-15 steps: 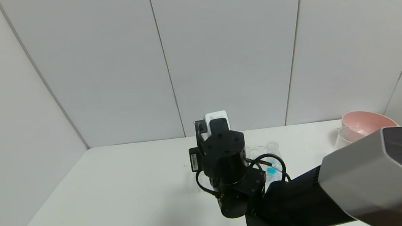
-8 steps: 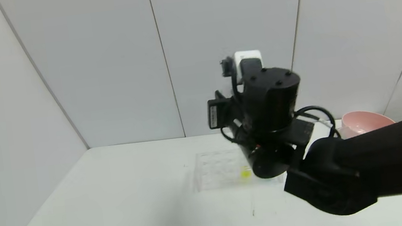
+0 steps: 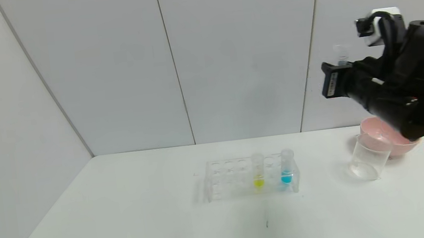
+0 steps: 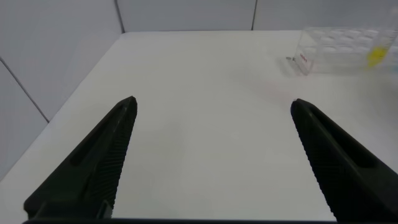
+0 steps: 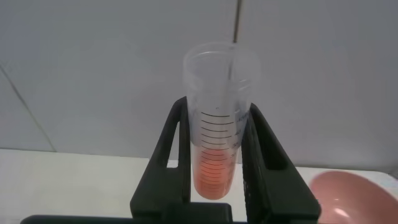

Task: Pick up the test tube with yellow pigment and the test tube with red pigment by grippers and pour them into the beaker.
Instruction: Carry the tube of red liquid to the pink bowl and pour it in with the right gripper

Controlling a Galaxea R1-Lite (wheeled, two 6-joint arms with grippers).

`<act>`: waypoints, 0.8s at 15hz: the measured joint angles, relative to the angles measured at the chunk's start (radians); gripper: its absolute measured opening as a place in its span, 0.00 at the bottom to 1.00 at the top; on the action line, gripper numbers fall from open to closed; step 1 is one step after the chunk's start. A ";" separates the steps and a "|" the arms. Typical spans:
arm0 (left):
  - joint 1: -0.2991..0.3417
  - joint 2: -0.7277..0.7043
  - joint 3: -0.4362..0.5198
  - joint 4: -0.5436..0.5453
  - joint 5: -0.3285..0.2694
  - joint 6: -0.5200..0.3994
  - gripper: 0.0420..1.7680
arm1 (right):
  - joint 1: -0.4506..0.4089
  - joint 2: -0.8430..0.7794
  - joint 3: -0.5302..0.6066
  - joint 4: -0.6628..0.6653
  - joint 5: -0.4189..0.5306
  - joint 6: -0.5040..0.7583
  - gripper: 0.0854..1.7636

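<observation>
Holding the test tube with red pigment point(image 5: 219, 124) upright, the right gripper point(image 5: 214, 163) hangs high up, nearer the front than the beaker point(image 3: 369, 156) and to its left, its two black fingers point(image 5: 171, 155) clamped on the tube's graduated middle, just above the orange-red liquid. In the head view only the tube's flared rim point(image 3: 341, 53) shows above the wrist. The beaker stands on the white table point(image 3: 126, 210), touching or just in front of the pink bowl point(image 3: 379, 130); which of the two cannot be told. Well to the beaker's left stands the clear rack point(image 3: 243, 177), holding the test tube with yellow pigment point(image 3: 258, 170) and, nearer the beaker, a tube with blue liquid point(image 3: 286, 166), both upright in their holes.

Handling, as judged: the tube is light, stiff and smooth-walled, so it may slip or swivel between narrow fingers when tilted; thin plastic or glass would also suffer from hard squeezing. A mid-body hold, as shown, leaves the rim free for pouring and keeps the liquid low. The rim should be brought over the beaker's mouth before tipping, since the beaker itself is light and easily knocked.

The left gripper point(image 4: 211, 158) hovers over bare table on the far side of the rack from the beaker, fingers wide apart, holding nothing.
</observation>
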 joint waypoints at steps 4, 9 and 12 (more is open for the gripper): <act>0.000 0.000 0.000 0.000 0.000 0.000 1.00 | -0.284 -0.103 0.168 -0.008 0.267 -0.040 0.26; 0.000 0.000 0.000 0.000 0.000 0.000 1.00 | -0.696 -0.106 0.275 -0.086 0.743 -0.207 0.27; 0.000 0.000 0.000 0.000 0.000 0.000 1.00 | -0.861 -0.046 0.295 -0.110 0.927 -0.430 0.26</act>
